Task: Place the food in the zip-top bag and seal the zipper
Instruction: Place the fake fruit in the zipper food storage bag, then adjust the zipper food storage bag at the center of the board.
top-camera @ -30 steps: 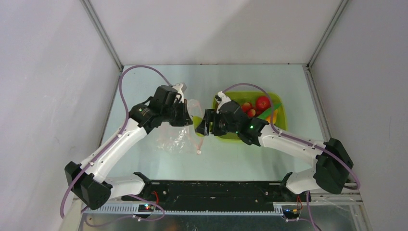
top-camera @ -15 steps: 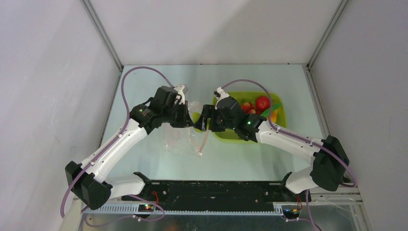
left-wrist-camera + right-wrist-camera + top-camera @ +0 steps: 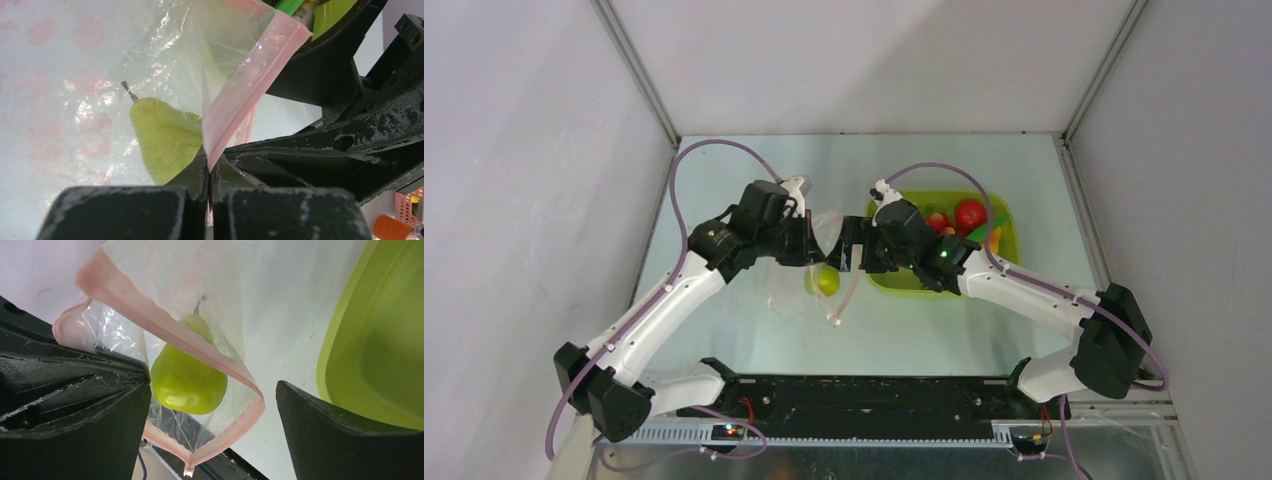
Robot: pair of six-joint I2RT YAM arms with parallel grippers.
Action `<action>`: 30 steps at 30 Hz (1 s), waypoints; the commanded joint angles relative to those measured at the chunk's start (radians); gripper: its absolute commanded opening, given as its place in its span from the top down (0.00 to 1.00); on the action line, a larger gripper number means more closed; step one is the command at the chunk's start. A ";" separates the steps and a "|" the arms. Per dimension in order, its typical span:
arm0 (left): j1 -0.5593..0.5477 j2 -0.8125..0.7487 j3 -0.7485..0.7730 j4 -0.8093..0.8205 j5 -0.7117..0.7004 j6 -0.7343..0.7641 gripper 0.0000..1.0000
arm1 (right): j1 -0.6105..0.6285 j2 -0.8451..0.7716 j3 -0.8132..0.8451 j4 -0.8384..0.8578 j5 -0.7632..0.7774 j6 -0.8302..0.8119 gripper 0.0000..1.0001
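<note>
Held up over the middle of the counter (image 3: 924,330), at 9 o'clock of the lime-green tub (image 3: 902,284): the zip-top bag (image 3: 796,292), mouth gaping toward 3 o'clock. Pinched along the zipper (image 3: 245,85) by the left pincer (image 3: 207,167), clenched tight on that pink strip. Already inside, low in the pouch at about 6 o'clock of the mouth: one green pear-shaped fruit (image 3: 825,282), stem showing through the plastic in both wrist views. Just off the mouth at 3 o'clock: the right pincer (image 3: 848,246), splayed wide and empty, with the open pink rim hanging between its two sides.

Judged early in the task: only one piece visibly bagged. Left in the tub: red tomato (image 3: 970,214), strawberries (image 3: 937,221), long green pod (image 3: 984,230), orange-yellow pieces (image 3: 992,241). Possibly more hidden under the right arm; cannot tell. After those, still to do: pressing the zipper shut, its two sides now well apart.

Against a second back: green fruit then up at the bag's mouth, seemingly in the right pincer's grasp, now dropped free into the pouch and lower in the top view. Right pincer gone from grasping to released. Left pincer's hold on the strip unchanged.
</note>
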 commanded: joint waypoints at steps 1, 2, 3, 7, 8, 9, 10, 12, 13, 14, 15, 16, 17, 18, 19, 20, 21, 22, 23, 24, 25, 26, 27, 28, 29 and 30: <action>-0.011 -0.040 0.000 0.063 0.098 -0.009 1.00 | 0.012 -0.065 0.048 0.025 0.031 -0.055 0.01; -0.010 -0.041 0.001 0.062 0.090 -0.009 1.00 | 0.014 -0.077 0.048 0.012 0.040 -0.066 0.01; -0.010 -0.043 0.002 0.061 0.084 -0.009 1.00 | 0.015 -0.103 0.048 0.001 0.069 -0.088 0.00; -0.008 -0.043 0.002 0.061 0.083 -0.008 1.00 | 0.021 -0.180 0.035 -0.056 0.158 -0.132 0.00; -0.009 -0.043 0.002 0.061 0.082 -0.009 1.00 | 0.021 -0.193 0.029 -0.064 0.171 -0.139 0.01; -0.009 -0.043 0.002 0.061 0.079 -0.008 1.00 | 0.021 -0.213 0.018 -0.068 0.177 -0.142 0.01; -0.009 -0.042 0.002 0.060 0.078 -0.008 1.00 | 0.021 -0.222 0.011 -0.075 0.185 -0.145 0.01; -0.009 -0.042 0.002 0.060 0.078 -0.007 1.00 | 0.021 -0.239 -0.008 -0.085 0.193 -0.142 0.01; -0.008 -0.043 0.002 0.060 0.078 -0.005 1.00 | 0.021 -0.238 -0.020 -0.087 0.193 -0.140 0.00; -0.008 -0.044 0.002 0.061 0.079 -0.005 1.00 | 0.022 -0.232 -0.031 -0.090 0.187 -0.134 0.01; -0.008 -0.045 0.001 0.062 0.079 -0.005 1.00 | 0.023 -0.226 -0.036 -0.089 0.180 -0.130 0.02; -0.006 -0.047 0.001 0.063 0.079 -0.006 1.00 | 0.025 -0.211 -0.041 -0.087 0.163 -0.126 0.05; -0.006 -0.048 0.001 0.064 0.081 -0.004 1.00 | 0.031 -0.201 -0.043 -0.081 0.158 -0.124 0.06; -0.004 -0.052 0.001 0.066 0.082 -0.004 1.00 | 0.036 -0.179 -0.044 -0.079 0.158 -0.118 0.09; -0.003 -0.054 0.000 0.067 0.084 -0.003 1.00 | 0.046 -0.168 -0.044 -0.073 0.161 -0.115 0.11; -0.002 -0.057 0.000 0.069 0.084 -0.003 1.00 | 0.051 -0.143 -0.044 -0.070 0.170 -0.104 0.16; -0.001 -0.060 -0.001 0.070 0.084 -0.003 1.00 | 0.058 -0.132 -0.044 -0.064 0.175 -0.097 0.20; 0.000 -0.067 -0.002 0.072 0.079 -0.002 1.00 | 0.060 -0.113 -0.044 -0.060 0.182 -0.084 0.34; 0.000 -0.069 -0.001 0.072 0.074 -0.001 1.00 | 0.066 -0.108 -0.045 -0.053 0.187 -0.079 0.41; 0.001 -0.075 -0.001 0.071 0.068 -0.001 1.00 | 0.066 -0.103 -0.045 -0.050 0.199 -0.072 0.57; 0.002 -0.077 -0.001 0.071 0.063 0.001 1.00 | 0.068 -0.104 -0.045 -0.049 0.207 -0.071 0.66; 0.003 -0.085 0.001 0.069 0.051 0.002 1.00 | 0.068 -0.113 -0.045 -0.048 0.222 -0.071 0.80; 0.004 -0.089 0.003 0.065 0.041 0.003 1.00 | 0.068 -0.119 -0.044 -0.053 0.228 -0.076 0.85; 0.006 -0.096 0.005 0.060 0.012 0.004 1.00 | 0.067 -0.137 -0.041 -0.059 0.251 -0.080 0.97; 0.008 -0.101 0.012 0.042 -0.010 0.004 1.00 | 0.066 -0.148 -0.036 -0.085 0.283 -0.089 0.99; 0.011 -0.107 0.018 0.029 -0.073 0.004 1.00 | 0.064 -0.171 -0.024 -0.101 0.301 -0.095 1.00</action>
